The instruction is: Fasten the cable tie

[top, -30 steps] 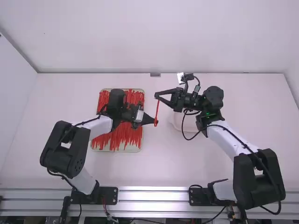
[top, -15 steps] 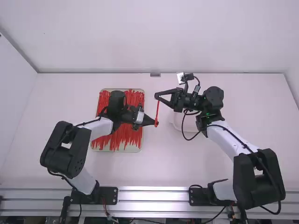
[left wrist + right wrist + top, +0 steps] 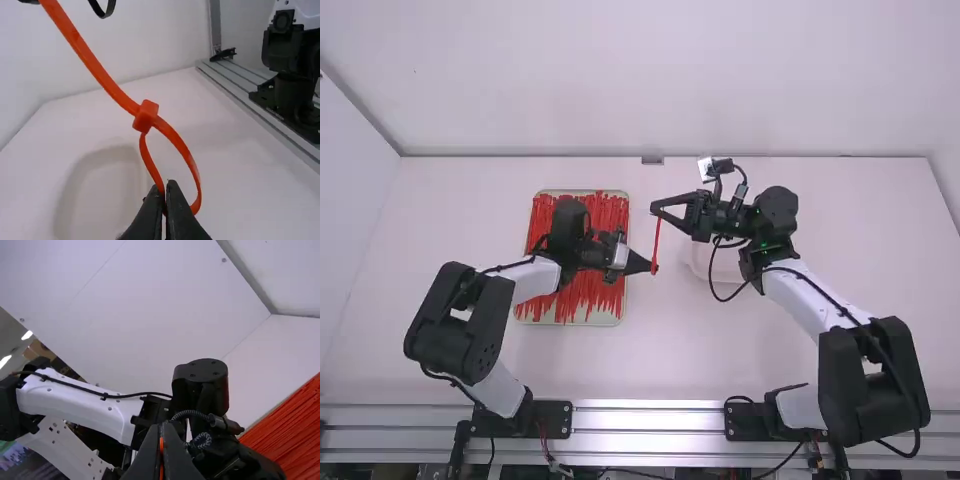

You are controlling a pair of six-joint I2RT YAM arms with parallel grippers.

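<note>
A red cable tie (image 3: 655, 243) hangs in the air between both grippers, just right of the tray. Its tail passes through its square head (image 3: 146, 114), forming a small loop (image 3: 192, 170). My left gripper (image 3: 648, 266) is shut on the bottom of that loop, its fingertips (image 3: 157, 200) pinched together on the strap. Above it, my right gripper (image 3: 656, 208) is shut on the far end of the tail; a sliver of orange strap (image 3: 161, 442) shows between its fingers (image 3: 172, 450). The tail (image 3: 85, 47) runs straight and taut from the head up toward the right gripper.
A beige tray (image 3: 623, 312) piled with dozens of loose red cable ties (image 3: 582, 288) lies under the left arm's wrist. A black cable (image 3: 720, 290) hangs in a loop below the right arm's wrist. The table's back wall stands behind both grippers.
The left arm's wrist has shifted slightly toward the near side, pulling the tie's lower end a little down. The right gripper has hardly moved. Both still hold the tie.
</note>
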